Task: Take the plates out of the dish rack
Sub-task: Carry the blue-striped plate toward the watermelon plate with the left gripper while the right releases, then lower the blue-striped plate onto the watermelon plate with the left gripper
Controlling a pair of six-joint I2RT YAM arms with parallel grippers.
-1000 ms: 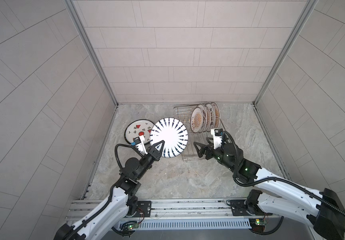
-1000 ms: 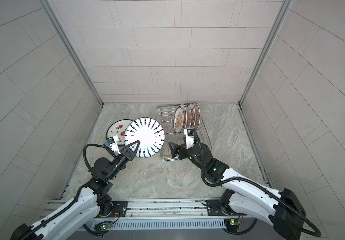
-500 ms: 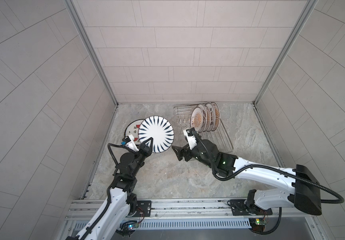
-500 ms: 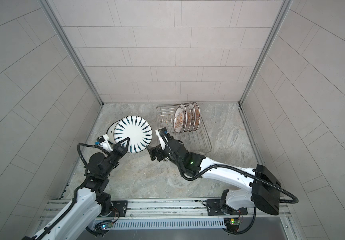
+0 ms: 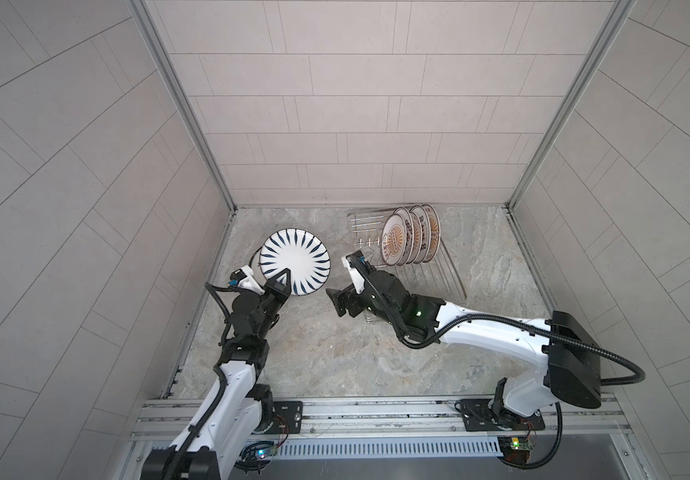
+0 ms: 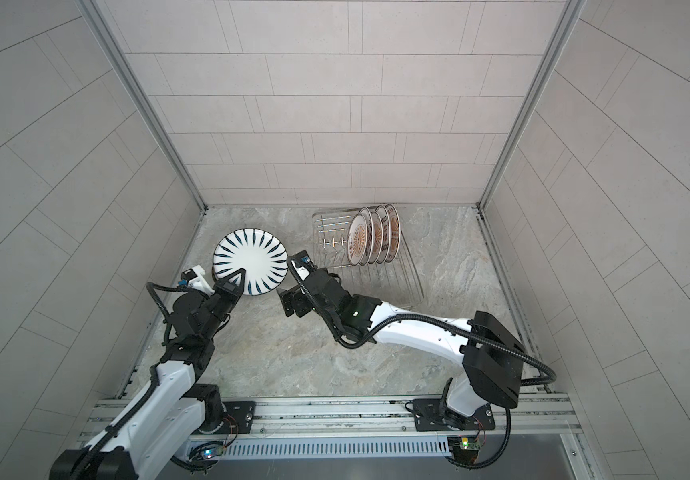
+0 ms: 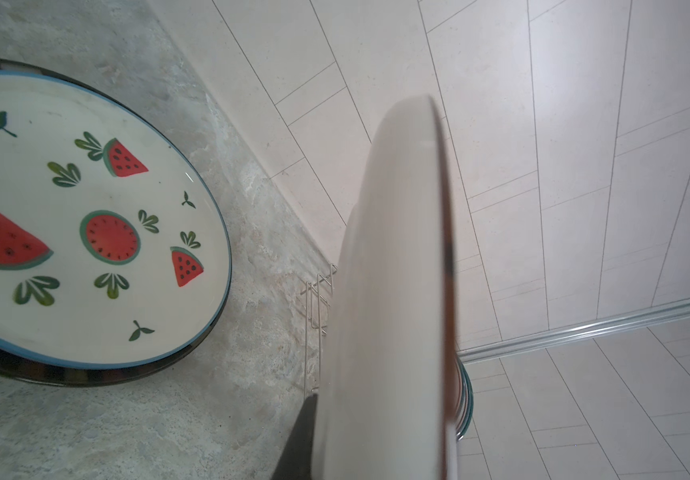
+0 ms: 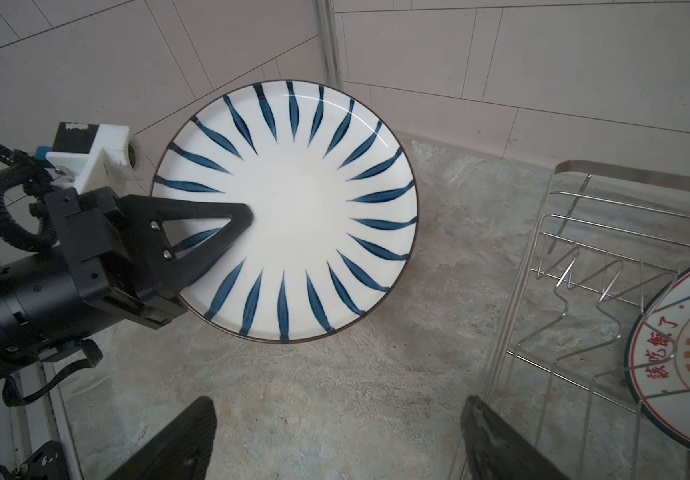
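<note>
While the left fingers (image 8: 235, 216) are clamping: they are standing narrow, pinching the near rim of the round white ceramic plate with dark blue radial stripes (image 8: 306, 208), one finger lying across its face.
Left gripper (image 5: 286, 275): is holding that striped plate tilted up on edge; whether its low edge is touching anything cannot be told.
Right fingers (image 8: 185, 440): are standing wide apart, touching nothing.
Right gripper (image 5: 341, 302): is hovering empty between the striped plate and the rectangular silver wire dish rack (image 5: 362, 226).
Round white watermelon-patterned plate (image 7: 85, 208): is lying flat on another, dark-rimmed plate on the grey marbled tabletop (image 5: 335, 365), just beneath the striped plate.
Rack contents: four round white plates with orange sunburst centres (image 5: 410, 241) are standing upright between the prongs at the far end.
Step in hand (judged): the left arm is stacking the striped plate onto the watermelon-patterned plate.
Next move (judged): is calling for levelling and lowering before the fingers part; the right gripper is lying free for the nearest sunburst plate.
</note>
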